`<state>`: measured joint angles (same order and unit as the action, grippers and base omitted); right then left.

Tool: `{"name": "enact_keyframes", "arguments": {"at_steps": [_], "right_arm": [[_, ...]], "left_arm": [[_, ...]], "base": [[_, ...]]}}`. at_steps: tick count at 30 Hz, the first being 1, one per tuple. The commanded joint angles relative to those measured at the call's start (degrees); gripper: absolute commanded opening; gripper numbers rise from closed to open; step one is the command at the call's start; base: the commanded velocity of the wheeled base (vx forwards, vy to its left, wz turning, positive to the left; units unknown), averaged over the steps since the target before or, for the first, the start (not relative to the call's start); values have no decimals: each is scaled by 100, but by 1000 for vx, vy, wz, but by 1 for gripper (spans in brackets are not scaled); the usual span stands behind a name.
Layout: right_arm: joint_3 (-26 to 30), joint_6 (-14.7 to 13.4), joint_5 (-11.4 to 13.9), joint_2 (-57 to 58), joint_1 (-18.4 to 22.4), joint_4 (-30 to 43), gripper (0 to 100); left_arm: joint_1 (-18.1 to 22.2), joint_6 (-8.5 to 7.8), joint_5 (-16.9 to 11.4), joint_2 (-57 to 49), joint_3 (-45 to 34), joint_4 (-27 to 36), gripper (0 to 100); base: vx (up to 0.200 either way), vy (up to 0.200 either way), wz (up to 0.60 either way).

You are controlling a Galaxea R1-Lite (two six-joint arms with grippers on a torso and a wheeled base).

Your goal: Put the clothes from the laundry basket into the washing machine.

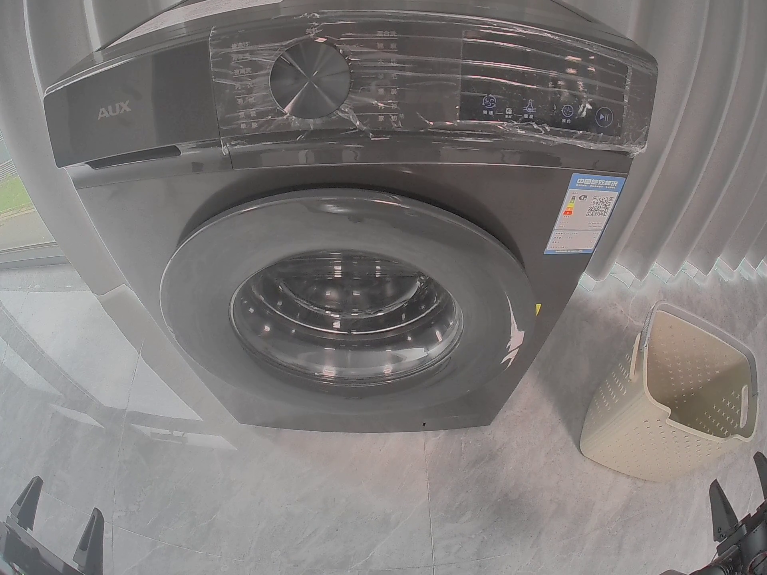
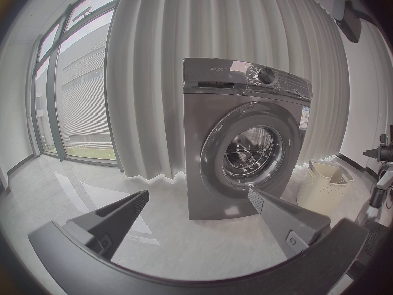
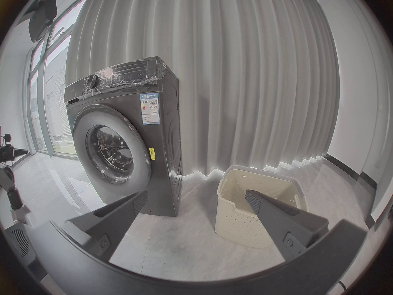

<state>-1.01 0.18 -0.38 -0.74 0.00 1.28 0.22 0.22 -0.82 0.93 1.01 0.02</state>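
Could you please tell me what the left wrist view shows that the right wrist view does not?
Left wrist view: the left gripper, open, and tall windows beside the curtain. Right wrist view: the right gripper, open, and the side panel of the washing machine. Both: the washing machine with its door shut, the laundry basket beside it on the floor, and the curtain behind.

Back of room: pleated white curtain [image 1: 703,161], hem at floor level. Underfoot you see glossy grey marble-look floor tiles [image 1: 319,489] w/ thin joints & pale reflections. Left side of room: tall dark-framed window [image 2: 54,107]; thru the glass, a grey building [image 2: 88,103] & a grass strip [image 2: 90,153] at its foot. Right side: white wall [image 3: 360,103] w/ dark baseboard [image 3: 348,169].
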Motion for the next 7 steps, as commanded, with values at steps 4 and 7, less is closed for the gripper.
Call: {"name": "enact_keyframes", "arguments": {"at_steps": [4, 7], "right_arm": [[48, -1, 11, 66, 0, -5, 100], [48, 8, 3, 66, 9, -5, 100]], "left_arm": [[4, -13, -6, -93, -101, -2, 100], [4, -13, -6, -93, -101, -2, 100]], "base": [[0, 0, 0], [0, 0, 0]]}}
